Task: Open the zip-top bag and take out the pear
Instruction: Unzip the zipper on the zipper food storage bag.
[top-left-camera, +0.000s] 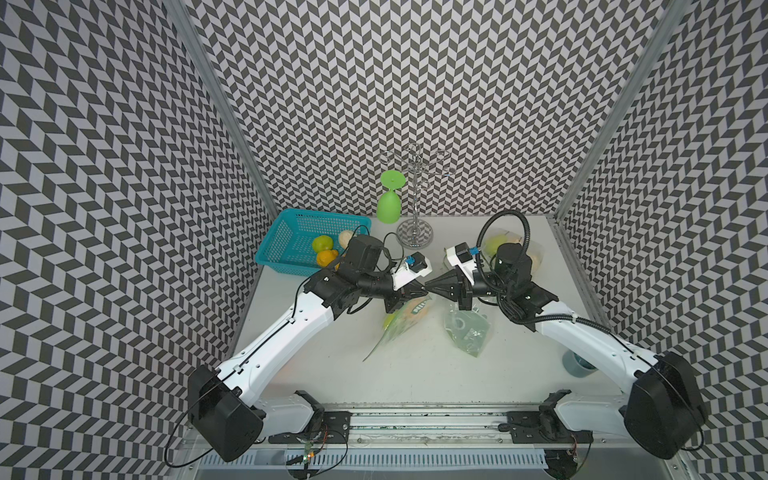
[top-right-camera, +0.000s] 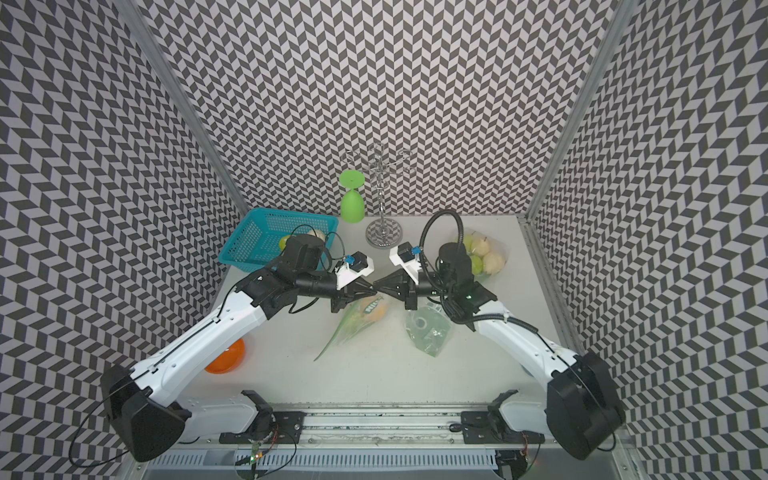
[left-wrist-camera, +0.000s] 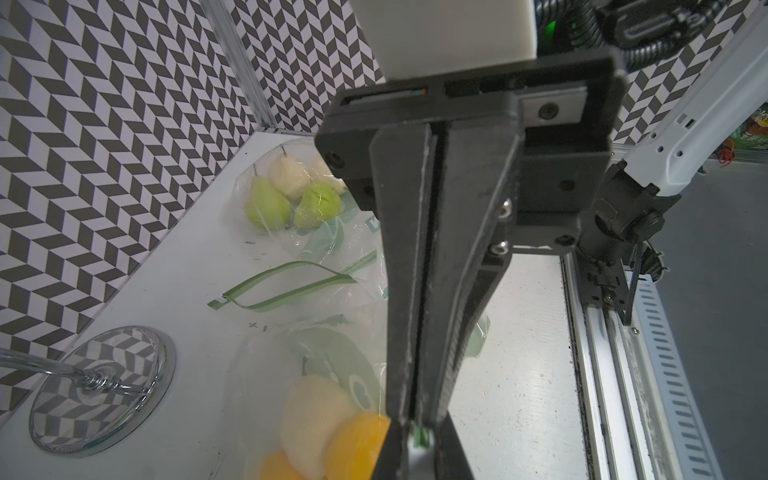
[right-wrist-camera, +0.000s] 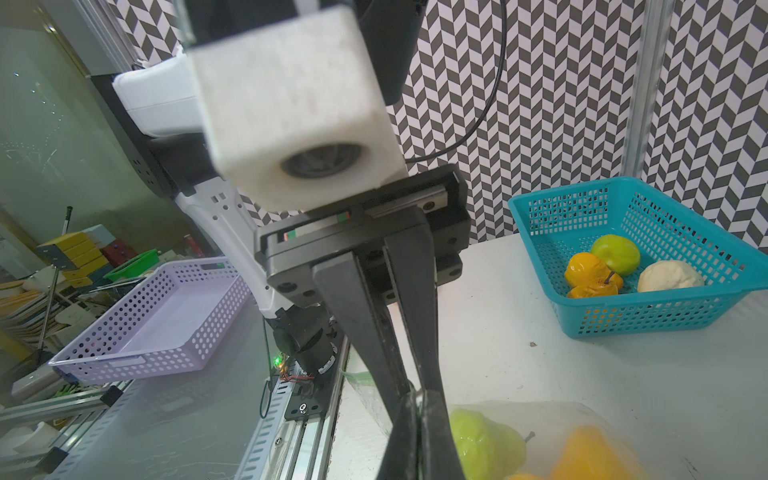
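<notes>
A clear zip-top bag (top-left-camera: 405, 318) with green print hangs in mid-table under both grippers. Through it I see a green pear (right-wrist-camera: 486, 444), a cream pear (left-wrist-camera: 316, 411) and orange ones (left-wrist-camera: 357, 440). My left gripper (top-left-camera: 422, 289) and right gripper (top-left-camera: 430, 288) meet tip to tip at the bag's top edge. Each is shut on that edge. In the left wrist view the green zip strip (left-wrist-camera: 420, 436) sits between the left gripper (left-wrist-camera: 420, 453) fingers. In the right wrist view the right gripper (right-wrist-camera: 417, 440) pinches the plastic.
A teal basket (top-left-camera: 282, 245) with fruit stands back left. An upturned green goblet (top-left-camera: 390, 199) and a chrome rack (top-left-camera: 414, 232) stand at the back. An empty open bag (top-left-camera: 467, 328) lies under the right arm. Another bag of pears (top-right-camera: 486, 253) lies back right. An orange bowl (top-right-camera: 226, 357) is front left.
</notes>
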